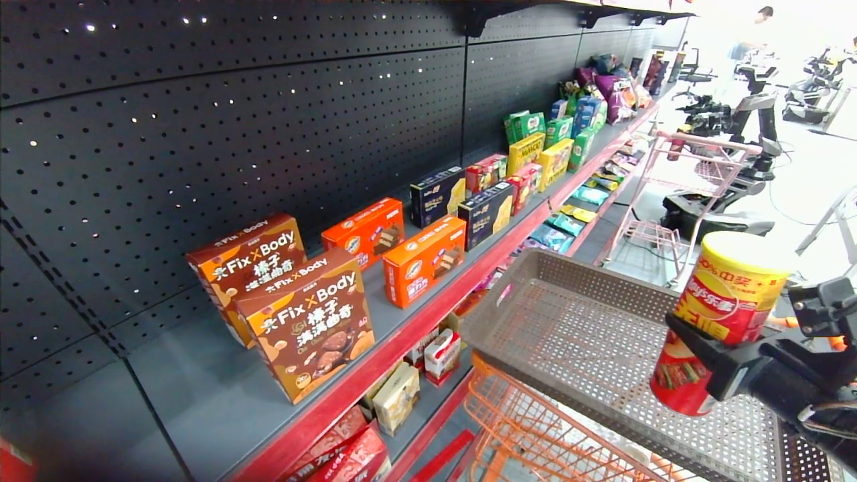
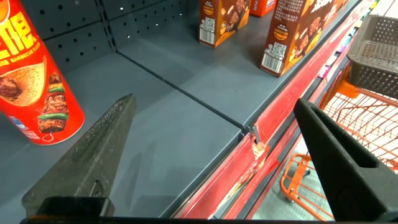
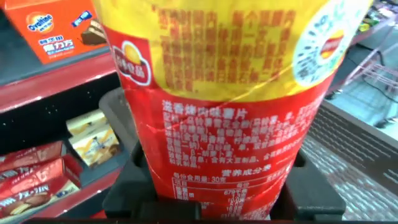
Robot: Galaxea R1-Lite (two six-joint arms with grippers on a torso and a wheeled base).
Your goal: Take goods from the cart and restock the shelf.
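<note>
My right gripper (image 1: 756,335) is shut on a red and yellow chip can (image 1: 726,314), held upright above the cart's grey perforated basket (image 1: 569,314). In the right wrist view the can (image 3: 224,106) stands between the black fingers (image 3: 124,186). My left gripper (image 2: 214,102) is open over the grey shelf board (image 2: 180,112), with nothing between its fingers. A second red chip can (image 2: 37,81) stands upright on that board, beside the left gripper and apart from it.
Brown boxes (image 1: 301,314), orange boxes (image 1: 422,258) and dark blue boxes (image 1: 485,214) line the shelf, which has a red front edge (image 1: 402,345). An orange wire cart frame (image 1: 535,435) sits under the basket. A pink cart (image 1: 683,181) stands farther down the aisle.
</note>
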